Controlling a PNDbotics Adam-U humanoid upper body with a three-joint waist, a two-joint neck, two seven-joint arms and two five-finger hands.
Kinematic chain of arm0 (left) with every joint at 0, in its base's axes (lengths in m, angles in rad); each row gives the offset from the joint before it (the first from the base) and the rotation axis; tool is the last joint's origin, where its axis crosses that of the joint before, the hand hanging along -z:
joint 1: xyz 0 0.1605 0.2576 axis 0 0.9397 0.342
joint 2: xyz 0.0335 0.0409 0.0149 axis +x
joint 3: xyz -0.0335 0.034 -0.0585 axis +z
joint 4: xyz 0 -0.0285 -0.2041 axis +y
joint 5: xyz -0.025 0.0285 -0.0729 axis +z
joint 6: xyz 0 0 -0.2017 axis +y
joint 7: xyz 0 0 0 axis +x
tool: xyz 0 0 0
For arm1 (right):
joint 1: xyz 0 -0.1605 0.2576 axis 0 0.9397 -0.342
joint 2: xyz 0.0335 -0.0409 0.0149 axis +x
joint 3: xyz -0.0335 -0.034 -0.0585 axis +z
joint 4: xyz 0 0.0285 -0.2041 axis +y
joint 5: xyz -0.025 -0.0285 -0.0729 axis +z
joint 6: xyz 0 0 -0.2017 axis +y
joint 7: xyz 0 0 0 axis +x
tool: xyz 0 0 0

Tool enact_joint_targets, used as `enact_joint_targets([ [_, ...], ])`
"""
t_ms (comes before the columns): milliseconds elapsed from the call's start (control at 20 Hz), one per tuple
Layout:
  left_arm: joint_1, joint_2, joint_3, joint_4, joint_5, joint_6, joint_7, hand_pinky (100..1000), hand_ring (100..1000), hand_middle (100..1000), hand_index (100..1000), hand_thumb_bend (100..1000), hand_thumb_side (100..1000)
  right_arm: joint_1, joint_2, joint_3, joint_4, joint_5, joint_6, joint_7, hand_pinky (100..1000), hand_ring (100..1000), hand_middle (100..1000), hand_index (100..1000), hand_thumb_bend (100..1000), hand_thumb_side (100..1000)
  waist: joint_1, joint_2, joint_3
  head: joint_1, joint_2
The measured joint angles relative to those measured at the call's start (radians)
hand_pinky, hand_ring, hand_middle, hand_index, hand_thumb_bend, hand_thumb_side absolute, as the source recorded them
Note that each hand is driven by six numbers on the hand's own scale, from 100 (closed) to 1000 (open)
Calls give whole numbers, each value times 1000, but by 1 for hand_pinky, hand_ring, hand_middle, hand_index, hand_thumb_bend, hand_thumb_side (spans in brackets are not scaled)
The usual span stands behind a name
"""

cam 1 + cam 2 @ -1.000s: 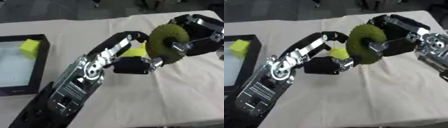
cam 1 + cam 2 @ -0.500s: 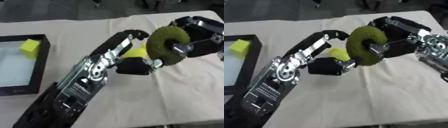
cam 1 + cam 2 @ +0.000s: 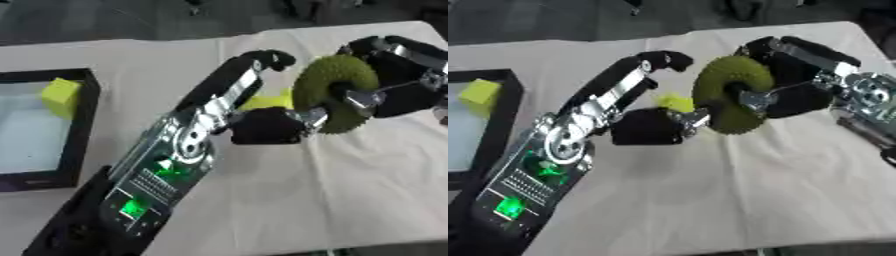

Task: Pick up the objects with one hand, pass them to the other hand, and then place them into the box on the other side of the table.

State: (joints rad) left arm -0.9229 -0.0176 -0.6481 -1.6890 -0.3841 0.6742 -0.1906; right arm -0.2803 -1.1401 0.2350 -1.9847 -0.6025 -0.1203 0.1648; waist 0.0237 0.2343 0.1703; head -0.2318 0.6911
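A round, spiky olive-green object (image 3: 335,91) is held above the table's middle right, with my right hand (image 3: 398,92) curled round it from the right. My left hand (image 3: 271,126) reaches in from the lower left, and its fingertips touch the green object's lower left rim; whether they grip it is hidden. A yellow block (image 3: 266,101) lies on the cloth just behind the left hand. The black box (image 3: 80,125) sits at the left edge with a yellow cube (image 3: 59,96) against its right inner wall.
A beige cloth (image 3: 350,190) covers the table. The table's far edge runs along the top, with a dark floor behind it. The left forearm (image 3: 179,160) crosses the lower left of the view.
The left hand has stayed at the green object's lower rim while the left forearm swung a little. The right hand keeps its hold.
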Motion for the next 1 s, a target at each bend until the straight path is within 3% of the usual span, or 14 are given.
enact_joint_targets([
  [650,-1,-49,-13,139,3,-19,2,908,1000,842,911,476,620,-11,0,1,0,-23,-19,51,459,349,322,486,100,100,0,0,-10,14,-7],
  [1000,-1,-72,-13,175,17,-44,-22,911,1000,833,882,421,633,-34,0,0,0,-64,1,79,454,346,321,485,100,100,0,0,-13,19,-7],
])
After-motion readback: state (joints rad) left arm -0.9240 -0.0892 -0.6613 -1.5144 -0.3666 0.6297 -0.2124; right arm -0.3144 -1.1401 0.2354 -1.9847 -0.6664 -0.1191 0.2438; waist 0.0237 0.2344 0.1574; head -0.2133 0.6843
